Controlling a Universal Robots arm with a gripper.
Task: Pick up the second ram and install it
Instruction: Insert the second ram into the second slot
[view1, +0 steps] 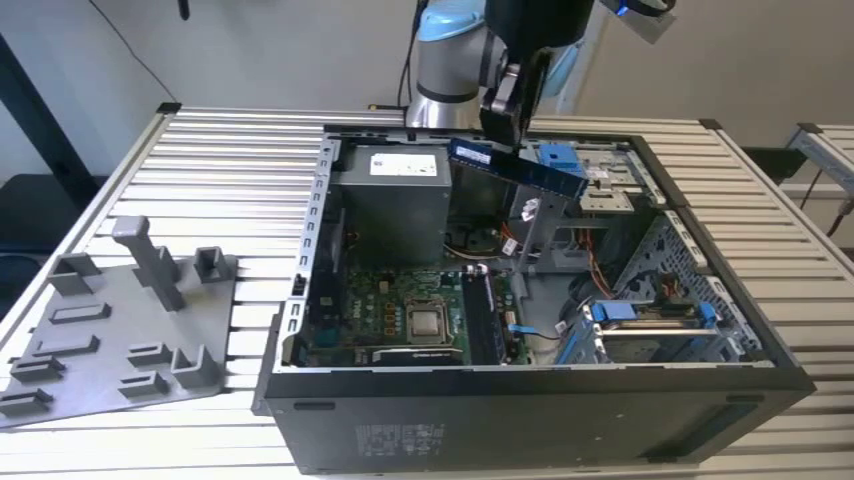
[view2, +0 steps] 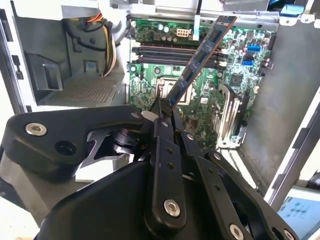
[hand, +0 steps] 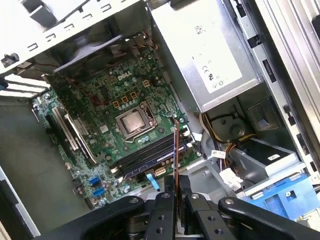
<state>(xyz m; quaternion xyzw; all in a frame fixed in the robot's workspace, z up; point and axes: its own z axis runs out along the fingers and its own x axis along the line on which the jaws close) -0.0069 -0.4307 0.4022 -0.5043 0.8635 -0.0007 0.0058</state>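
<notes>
Gripper (view1: 502, 128) pinching the second ram (view1: 518, 166) near its middle above the open computer case (view1: 534, 420)

In the upper middle of the exterior view the stick is hanging tilted, well above the motherboard (view1: 380, 300), and sloping down toward the exterior view's right. In both wrist views it is jutting out from the pressed-together fingers (view2: 162, 125) toward the memory slots (hand: 150, 157). With only the middle being held, it is at risk of pivoting in the grip. If it is arriving tilted or off the slot line, it could be jamming on a latch, snagging the cables (hand: 222, 146) beside the power supply (view1: 390, 205), or loading the slot crookedly.
</notes>
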